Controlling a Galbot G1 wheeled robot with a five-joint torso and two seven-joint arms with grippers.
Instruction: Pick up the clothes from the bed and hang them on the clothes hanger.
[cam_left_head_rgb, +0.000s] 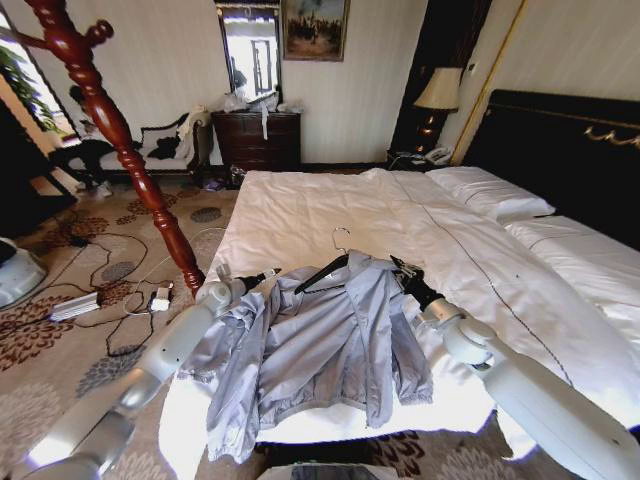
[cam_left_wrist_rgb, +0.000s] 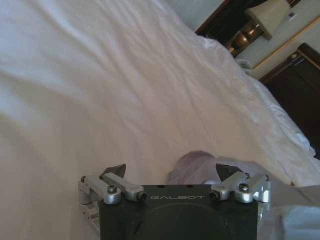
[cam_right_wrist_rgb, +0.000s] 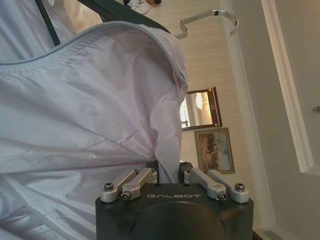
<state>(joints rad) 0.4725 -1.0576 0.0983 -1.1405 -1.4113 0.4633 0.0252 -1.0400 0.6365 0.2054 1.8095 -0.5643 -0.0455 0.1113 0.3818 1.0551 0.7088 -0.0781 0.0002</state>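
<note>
The pale silver-grey clothes (cam_left_head_rgb: 320, 350) lie spread on the foot of the white bed (cam_left_head_rgb: 320, 205), front open. The black clothes hanger (cam_left_head_rgb: 322, 271) is partly inside the collar, its silver hook (cam_left_head_rgb: 341, 239) pointing up the bed. My right gripper (cam_left_head_rgb: 403, 268) is at the jacket's right shoulder, and the right wrist view shows this gripper (cam_right_wrist_rgb: 168, 170) shut on the jacket fabric (cam_right_wrist_rgb: 90, 110) below the hanger hook (cam_right_wrist_rgb: 210, 17). At the left shoulder, my left gripper (cam_left_head_rgb: 264, 276) stands open; in the left wrist view a fold of jacket (cam_left_wrist_rgb: 195, 162) lies just ahead of its gripper (cam_left_wrist_rgb: 171, 172).
A red-brown wooden coat stand (cam_left_head_rgb: 110, 120) rises left of the bed. Cables and a power strip (cam_left_head_rgb: 75, 305) lie on the patterned carpet. A dark dresser (cam_left_head_rgb: 258, 138) stands at the back wall, a lamp (cam_left_head_rgb: 437, 90) and a black headboard (cam_left_head_rgb: 560, 140) to the right.
</note>
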